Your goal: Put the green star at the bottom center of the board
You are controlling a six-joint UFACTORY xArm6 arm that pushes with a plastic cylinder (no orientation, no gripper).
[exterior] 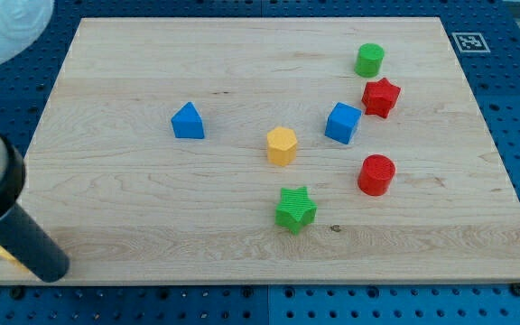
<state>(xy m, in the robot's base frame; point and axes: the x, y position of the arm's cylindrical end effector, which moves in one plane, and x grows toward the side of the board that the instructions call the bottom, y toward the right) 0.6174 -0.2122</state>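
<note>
The green star (295,209) lies on the wooden board (152,208), a little right of centre and somewhat below the view's middle. My rod comes in from the view's left, and my tip (52,269) rests at the board's bottom left corner, far left of the star. A small yellow block (5,252) peeks out from behind the rod there, mostly hidden.
A yellow hexagonal block (281,145) stands above the star. A red cylinder (376,174) is to the star's upper right. A blue cube (342,123), a red star (380,97) and a green cylinder (369,60) are further up right. A blue triangular block (187,121) sits left of centre.
</note>
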